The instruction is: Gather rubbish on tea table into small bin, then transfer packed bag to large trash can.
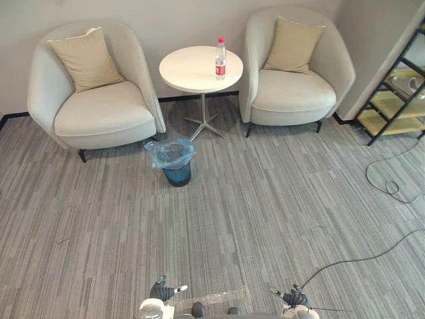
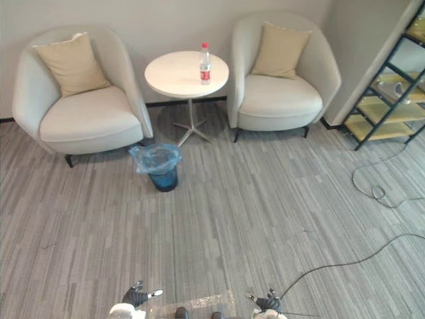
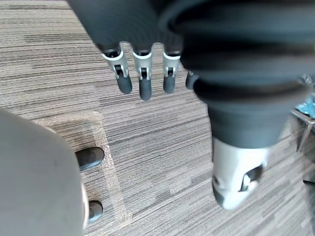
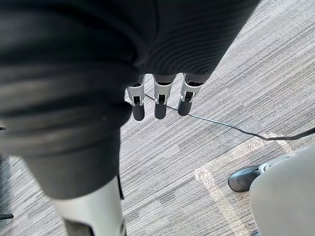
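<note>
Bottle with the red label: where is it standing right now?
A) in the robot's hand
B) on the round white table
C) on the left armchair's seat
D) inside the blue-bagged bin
B: the bottle stands upright on the round white table, near the edge beside the right-hand armchair.

A round white tabletop stands at upper centre, with a clear plastic bottle with red cap and label upright near its right edge. A pale grey armchair with a beige cushion flanks it on the left, and a matching armchair on the right. Just below, on the grey striped carpet, stands a small dark bin lined with a blue plastic bag.
</note>
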`<state>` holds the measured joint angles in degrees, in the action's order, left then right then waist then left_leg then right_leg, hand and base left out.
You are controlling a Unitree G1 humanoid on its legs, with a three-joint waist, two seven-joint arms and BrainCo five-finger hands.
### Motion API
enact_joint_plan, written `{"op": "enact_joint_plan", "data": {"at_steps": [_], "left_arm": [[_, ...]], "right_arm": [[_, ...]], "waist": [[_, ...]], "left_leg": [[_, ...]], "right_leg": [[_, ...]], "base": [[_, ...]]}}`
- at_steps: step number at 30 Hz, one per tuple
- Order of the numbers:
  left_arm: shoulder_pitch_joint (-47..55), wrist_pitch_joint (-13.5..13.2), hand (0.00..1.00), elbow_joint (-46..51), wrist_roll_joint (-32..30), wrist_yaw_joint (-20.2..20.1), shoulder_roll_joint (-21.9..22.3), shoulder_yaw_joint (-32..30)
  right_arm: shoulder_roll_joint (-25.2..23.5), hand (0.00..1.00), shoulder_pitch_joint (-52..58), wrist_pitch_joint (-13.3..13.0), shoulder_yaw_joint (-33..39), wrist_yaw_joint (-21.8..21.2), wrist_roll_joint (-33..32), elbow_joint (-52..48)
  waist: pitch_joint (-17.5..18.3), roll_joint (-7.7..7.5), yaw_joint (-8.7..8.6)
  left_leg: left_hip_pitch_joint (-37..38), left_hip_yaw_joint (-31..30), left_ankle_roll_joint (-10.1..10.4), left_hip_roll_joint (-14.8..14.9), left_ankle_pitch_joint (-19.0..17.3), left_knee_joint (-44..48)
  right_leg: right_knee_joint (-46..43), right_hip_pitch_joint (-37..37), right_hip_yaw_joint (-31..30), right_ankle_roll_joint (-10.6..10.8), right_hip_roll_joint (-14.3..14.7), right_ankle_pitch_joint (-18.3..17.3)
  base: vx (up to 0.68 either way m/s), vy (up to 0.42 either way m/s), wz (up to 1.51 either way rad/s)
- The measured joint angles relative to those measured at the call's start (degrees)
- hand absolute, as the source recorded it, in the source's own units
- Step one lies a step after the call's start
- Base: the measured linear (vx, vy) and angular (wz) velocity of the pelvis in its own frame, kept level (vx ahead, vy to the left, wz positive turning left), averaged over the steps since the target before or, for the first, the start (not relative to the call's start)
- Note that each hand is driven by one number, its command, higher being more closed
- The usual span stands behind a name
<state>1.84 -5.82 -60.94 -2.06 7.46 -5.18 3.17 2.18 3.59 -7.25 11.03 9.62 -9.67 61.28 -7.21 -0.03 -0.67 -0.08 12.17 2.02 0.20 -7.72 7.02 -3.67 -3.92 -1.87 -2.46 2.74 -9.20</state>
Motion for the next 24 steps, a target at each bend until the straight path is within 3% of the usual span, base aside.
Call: {"op": "enact_joint_plan", "data": {"at_steps": [1, 4, 6, 8, 10, 12, 13, 15, 16, 17, 18, 19, 21, 24], "left_arm": [[-0.2, 0.0, 0.0, 0.6, 0.0, -0.1, 0.2, -0.5], [-0.2, 0.0, 0.0, 3.5, 0.0, 0.0, 1.5, -4.0], [0.2, 0.0, 0.0, 4.7, 0.0, 0.0, 2.3, -4.4], [0.1, -0.1, 0.0, 5.6, 0.0, 0.1, 2.7, -4.3], [0.1, -0.1, 0.0, 6.4, 0.0, 0.0, 2.9, -4.3], [-0.1, -0.2, 0.0, 6.4, 0.0, 0.1, 3.0, -4.3], [0.0, -0.2, 0.0, 6.4, 0.0, 0.1, 3.0, -4.2], [0.1, -0.2, 0.0, 6.8, 0.1, 0.1, 2.2, -4.4], [0.1, -0.2, 0.0, 6.9, 0.1, 0.2, 2.1, -4.5], [0.0, -0.2, 0.0, 7.0, 0.2, 0.2, 1.8, -4.4], [-0.1, 0.0, 0.0, 6.9, 0.5, 0.2, 1.7, -4.4], [-0.1, 0.1, 0.0, 6.7, 1.2, 0.2, 1.9, -4.0], [-0.2, 0.1, 0.0, 6.3, 1.6, 0.2, 2.3, -1.8], [-0.8, 0.0, 0.0, 5.0, 2.2, 0.1, 3.1, -1.5]], "right_arm": [[0.2, 0.0, 0.0, 0.0, 0.1, 0.0, -0.4, -0.7], [-0.2, 0.0, 1.4, 0.0, -0.1, 0.3, -0.9, -4.6], [0.0, 0.0, 2.6, -0.1, 0.0, 0.6, -2.0, -7.2], [0.2, 0.0, 2.6, 0.0, 0.0, 0.7, -2.2, -7.5], [0.0, 0.0, 1.7, 0.0, -0.5, 0.7, -2.3, -7.9], [0.1, 0.0, 1.3, 0.0, -0.6, 0.8, -2.3, -7.9], [0.0, 0.0, 1.2, 0.0, -0.7, 1.1, -2.3, -7.9], [-0.7, 0.0, 2.0, 0.2, -0.8, 1.3, -2.2, -8.0], [-1.5, 0.0, 2.4, 0.1, -1.1, 1.3, -2.1, -8.8], [-2.1, 0.0, 2.4, 0.1, -1.1, 1.2, -1.9, -9.0], [-2.1, 0.0, 2.0, 0.1, -1.5, 1.0, -1.7, -9.0], [-2.1, 0.0, 2.0, 0.1, -1.8, 1.0, -1.6, -9.2], [-1.8, 0.0, 2.1, 0.0, -2.3, 0.9, -1.6, -10.6], [-2.3, 0.0, 0.7, 0.0, -2.5, 0.4, -1.5, -10.7]], "waist": [[-1.0, 0.33, -0.04], [-2.9, 0.75, 0.47], [-3.6, 1.82, 0.55], [-3.8, 2.1, 0.64], [-3.8, 2.06, 0.78], [-3.8, 2.15, 0.88], [-3.5, 2.15, 1.41], [-1.9, 0.07, 2.01], [-1.5, -0.67, 2.61], [-1.8, -1.38, 2.79], [-1.9, -1.78, 2.76], [-1.9, -1.97, 2.6], [-1.9, -1.62, 2.39], [-2.3, -0.91, 1.39]], "left_leg": [[-2.4, 1.5, 0.4, 1.3, -2.5, 7.1], [-10.6, 6.0, 0.3, 6.2, -4.2, 29.1], [-13.0, 5.5, 1.7, 8.5, -6.8, 35.9], [-15.0, 4.1, 1.0, 8.1, -7.5, 34.6], [-17.9, 3.5, 0.4, 6.1, -6.3, 25.5], [-18.8, 1.6, 0.4, 4.3, -2.7, 16.7], [-18.6, 0.6, -0.2, 3.7, 1.4, 14.3], [-18.4, 2.4, -2.0, 1.7, -1.0, 15.3], [-17.3, 4.1, -2.8, 1.6, -1.5, 15.0], [-15.0, 5.3, -3.3, 1.6, -2.9, 14.4], [-12.9, 5.5, -3.6, 1.1, -3.7, 13.6], [-9.5, 6.0, -3.5, 0.8, -4.5, 12.2], [-3.2, 5.8, -3.4, 0.7, -4.8, 8.9], [4.5, 5.5, -3.4, 2.0, -4.8, 3.4]], "right_leg": [[-1.1, -0.2, -0.1, -0.9, 0.2, -0.5], [-2.4, -2.5, -1.5, -1.7, 0.4, -1.1], [-2.8, -5.2, -2.7, -3.0, 0.6, -2.9], [-3.3, -6.1, -3.9, -3.5, 0.0, -4.4], [-3.5, -5.8, -5.4, -2.6, -1.7, -6.2], [-3.4, -5.9, -6.8, -1.6, -2.8, -7.7], [-3.3, -6.1, -8.3, -1.0, -3.3, -9.5], [-7.1, -4.9, -9.3, -0.1, -5.7, -10.9], [-13.6, -1.9, -9.1, 0.9, -6.0, -10.8], [-23.9, 2.4, -7.5, 5.2, -6.2, -10.1], [-31.8, 5.6, -5.7, 8.1, -6.8, -9.4], [-40.6, 9.1, -2.4, 9.0, -8.1, -9.8], [-47.4, 13.7, 5.7, 8.1, -11.0, -10.3], [-41.3, 17.8, 15.7, 6.0, -13.0, -11.4]], "base": [[0.1, -0.111, -0.11], [0.14, -0.083, -0.27], [0.19, -0.014, -0.31], [0.22, 0.071, -0.25], [0.25, 0.131, -0.36], [0.3, 0.197, -0.43], [0.44, 0.306, -0.6], [0.41, 0.224, -0.58], [0.5, 0.194, -0.57], [0.46, 0.201, -0.56], [0.54, 0.236, -0.42], [0.43, 0.179, -0.27], [0.43, 0.14, -0.1], [0.39, 0.039, 0.14]]}}
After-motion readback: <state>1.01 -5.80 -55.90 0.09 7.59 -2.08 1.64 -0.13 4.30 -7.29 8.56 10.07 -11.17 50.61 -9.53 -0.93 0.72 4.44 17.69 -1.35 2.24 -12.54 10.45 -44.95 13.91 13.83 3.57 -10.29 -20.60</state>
